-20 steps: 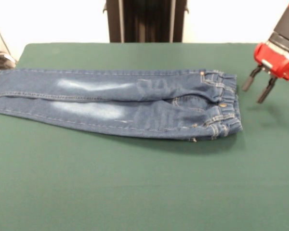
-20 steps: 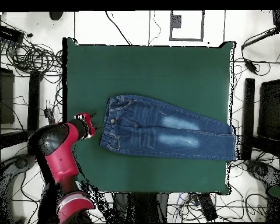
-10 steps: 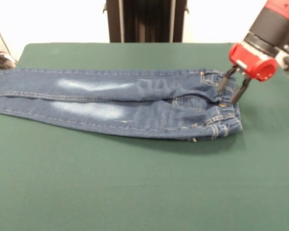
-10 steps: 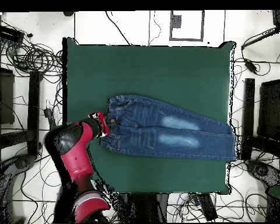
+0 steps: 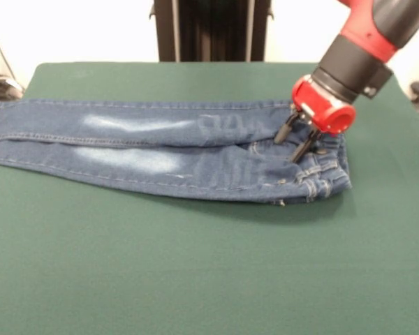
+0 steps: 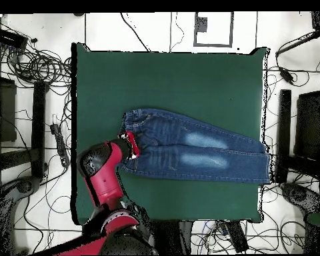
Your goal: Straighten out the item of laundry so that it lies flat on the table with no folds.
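In comes the claw (image 5: 298, 143) from beside the jeans, now poised over the waistband (image 5: 329, 164), prongs parted and gripping nothing. The jeans (image 5: 160, 150) lie lengthwise across the table, mostly flat, bunched at the waist. Looks like a grab there is next.

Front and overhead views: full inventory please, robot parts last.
jeans: one pair, blue denim with faded whitish patches, lying across the table's middle, legs side by side
table: one, dark green top, under everything
cables: many, black, on the floor around the table in the overhead view
arm: one, red and black, reaching over the waistband end
tool: one, two dark fingers apart, over the jeans' waistband
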### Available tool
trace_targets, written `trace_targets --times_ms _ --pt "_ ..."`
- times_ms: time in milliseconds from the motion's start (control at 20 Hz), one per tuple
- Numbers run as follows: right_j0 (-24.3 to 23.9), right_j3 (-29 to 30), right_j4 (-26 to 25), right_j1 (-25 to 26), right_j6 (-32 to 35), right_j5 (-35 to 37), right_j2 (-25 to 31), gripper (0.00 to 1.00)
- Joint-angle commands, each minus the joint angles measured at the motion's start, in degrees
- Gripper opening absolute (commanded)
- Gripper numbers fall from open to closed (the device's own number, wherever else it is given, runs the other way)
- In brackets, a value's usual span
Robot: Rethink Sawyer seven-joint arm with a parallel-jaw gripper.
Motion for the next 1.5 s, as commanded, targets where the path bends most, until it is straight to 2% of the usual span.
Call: trace_targets --times_ms 50,100,350,600,650,800,1000,1500 --pt "-0.96 -1.27 -3.74 9.55 -7.29 7.79 -0.37 1.0" --pt "-1.33 -1.92 -4.75 10.71 -6.78 8.37 -0.5 1.0" --pt "-3.24 -2.26 0.65 13.55 -8.3 11.72 4.0 1.0" --pt "-4.26 -3.25 0.31 15.09 -9.78 13.76 5.39 1.0" --pt "-4.5 -3.53 -1.85 15.36 -8.24 15.24 5.02 0.0" --pt "-4.77 -3.71 -3.56 15.55 -7.18 16.99 5.17 0.0" --pt "-4.31 -3.69 -2.76 15.13 -5.61 16.91 6.41 0.0" --pt "-3.17 0.38 7.09 9.7 -8.74 13.51 11.2 0.0"
